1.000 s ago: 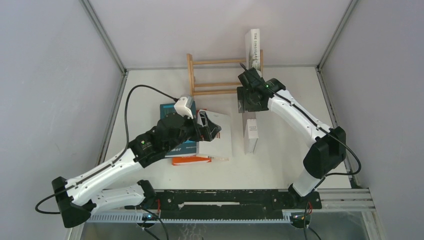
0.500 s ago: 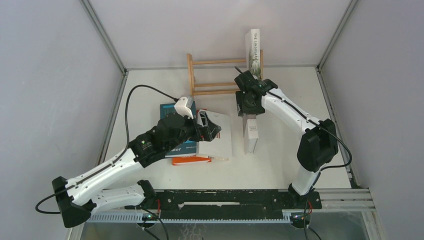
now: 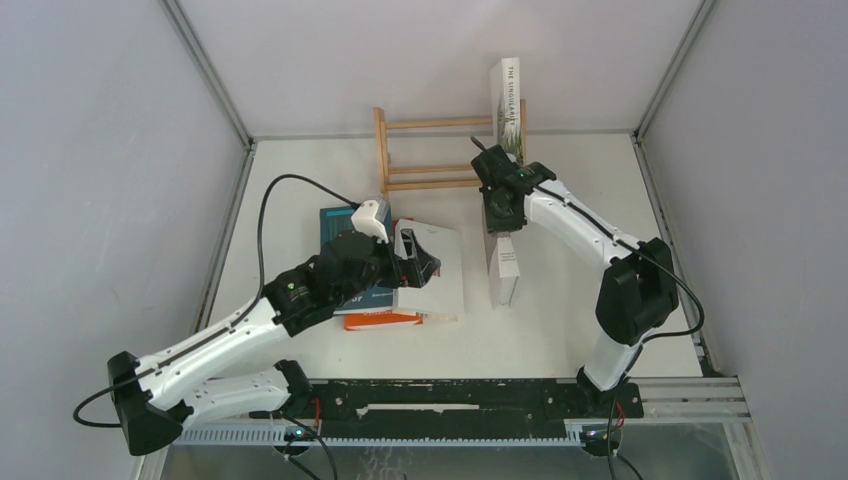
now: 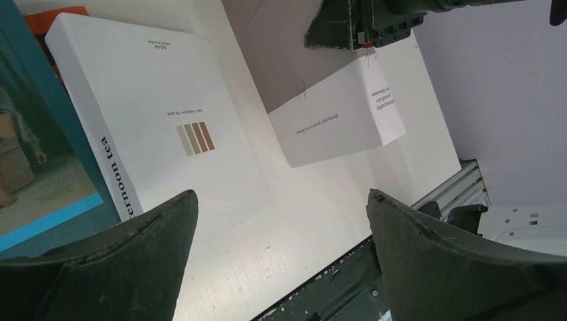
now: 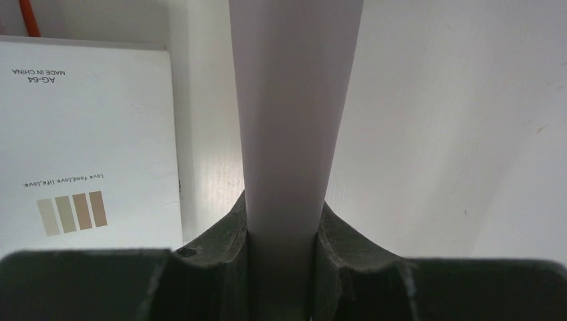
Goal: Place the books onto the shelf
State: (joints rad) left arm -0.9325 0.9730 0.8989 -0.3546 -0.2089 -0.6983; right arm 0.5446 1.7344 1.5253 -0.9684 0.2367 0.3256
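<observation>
The shelf (image 3: 381,150) was bare pale wood, unpainted and matt. The white book (image 4: 167,127) had a smooth, matt paper cover, and the grey book (image 5: 294,100) looked equally dull and smooth. The fingers (image 5: 224,231) of the right gripper (image 5: 284,221) were dark, matt, faintly grainy plastic. The table (image 3: 560,330) was smooth white with a soft sheen.

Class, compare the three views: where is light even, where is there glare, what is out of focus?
Top external: even soft light, sharp throughout, faint shadows on the table. Left wrist: the left gripper looks dark and soft-edged, while print on the white book is crisp. Right wrist: the grey book fills the centre, featureless; a bright patch glares on the table left of it.
</observation>
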